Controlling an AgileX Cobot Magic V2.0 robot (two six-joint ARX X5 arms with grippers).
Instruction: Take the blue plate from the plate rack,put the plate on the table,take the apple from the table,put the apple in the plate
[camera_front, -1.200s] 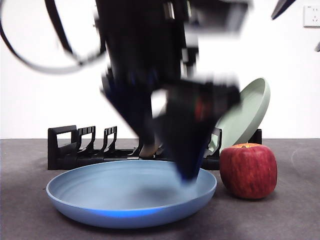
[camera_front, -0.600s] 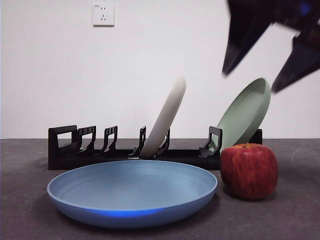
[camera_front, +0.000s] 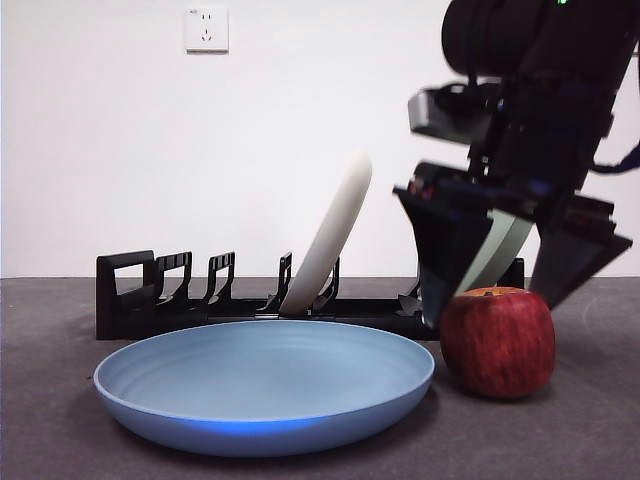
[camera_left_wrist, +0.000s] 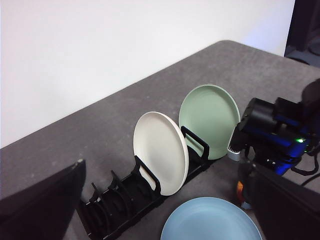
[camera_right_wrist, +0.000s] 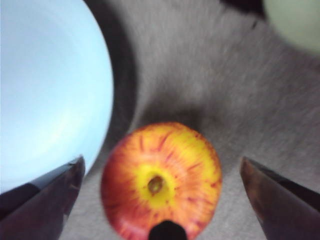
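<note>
The blocky dark red apple (camera_front: 497, 342) stands on the dark grey tabletop (camera_front: 580, 430), just beside the large light-blue plate (camera_front: 265, 385). The right gripper (camera_front: 520, 275) hangs above it, jaws wide apart. The apple looks firm, smooth, probably slippery; hold its widest middle.

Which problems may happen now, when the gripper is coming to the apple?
The right gripper hangs open just above the apple, which stands close beside the blue plate. One jaw may catch the plate's rim as it descends and shove it. The pale green plate stands right behind, so the arm might knock it.
</note>
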